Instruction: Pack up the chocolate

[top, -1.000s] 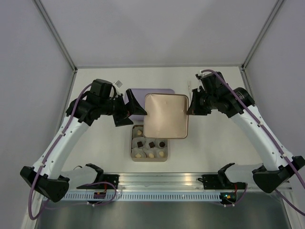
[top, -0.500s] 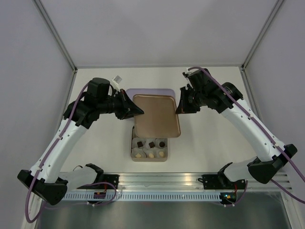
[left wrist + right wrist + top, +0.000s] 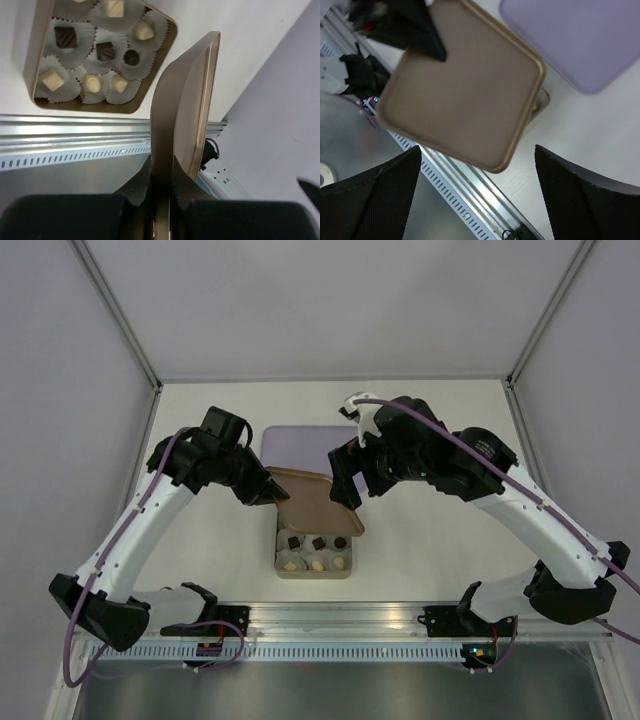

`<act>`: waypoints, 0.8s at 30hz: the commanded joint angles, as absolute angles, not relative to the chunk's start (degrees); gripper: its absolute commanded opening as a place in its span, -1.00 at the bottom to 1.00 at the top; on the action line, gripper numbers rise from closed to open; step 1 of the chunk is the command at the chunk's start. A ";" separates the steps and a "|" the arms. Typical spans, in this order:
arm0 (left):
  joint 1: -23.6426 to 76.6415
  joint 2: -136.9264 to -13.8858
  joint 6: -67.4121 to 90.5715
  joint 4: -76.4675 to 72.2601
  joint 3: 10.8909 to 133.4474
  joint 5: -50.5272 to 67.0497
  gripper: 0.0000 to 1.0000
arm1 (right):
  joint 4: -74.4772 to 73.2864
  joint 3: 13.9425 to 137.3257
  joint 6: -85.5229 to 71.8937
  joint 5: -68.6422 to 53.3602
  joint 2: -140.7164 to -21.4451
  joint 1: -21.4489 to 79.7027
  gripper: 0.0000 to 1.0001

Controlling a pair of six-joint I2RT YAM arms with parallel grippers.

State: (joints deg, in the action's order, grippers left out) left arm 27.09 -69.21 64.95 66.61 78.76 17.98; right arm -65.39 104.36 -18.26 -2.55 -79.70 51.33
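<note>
The chocolate [image 3: 105,50] lies as dark and cream cubes in white paper cups inside the tan box [image 3: 35,55], also seen near the front rail [image 3: 313,552]. A flat brown lid [image 3: 320,502] hangs tilted over the box's far row. My left gripper [image 3: 272,490] is shut on the lid's left edge; in the left wrist view the lid [image 3: 185,115] stands edge-on, clamped in that gripper [image 3: 161,172]. My right gripper [image 3: 345,480] hovers open over the lid's far right part. In the right wrist view the lid [image 3: 460,90] lies below the wide-apart fingers [image 3: 375,195].
A lilac mat [image 3: 310,443] lies flat behind the box, also at the top right of the right wrist view [image 3: 570,40]. The slotted metal rail [image 3: 330,625] runs along the table's near edge. Grey walls close in both sides.
The lid has moved left and nearer and now tilts over the box. My left gripper closed on its left edge, then my right gripper let go and opened.
</note>
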 commanded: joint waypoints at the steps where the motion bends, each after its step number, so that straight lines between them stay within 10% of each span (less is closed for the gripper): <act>1: 26.98 -71.98 70.75 79.18 84.46 19.60 -0.95 | -64.61 108.45 -10.73 1.04 -79.36 58.69 0.96; 8: 26.46 -78.05 72.33 86.83 89.03 24.96 -0.95 | -66.01 109.69 -1.24 9.57 -84.11 78.38 0.96; 18: 26.28 -75.94 72.42 87.63 87.20 33.39 -0.95 | -46.59 92.04 -0.53 20.22 -78.66 78.66 0.77; 24: 26.28 -71.46 74.53 88.24 84.56 36.03 -0.95 | -44.57 89.39 0.97 22.57 -79.63 77.08 0.31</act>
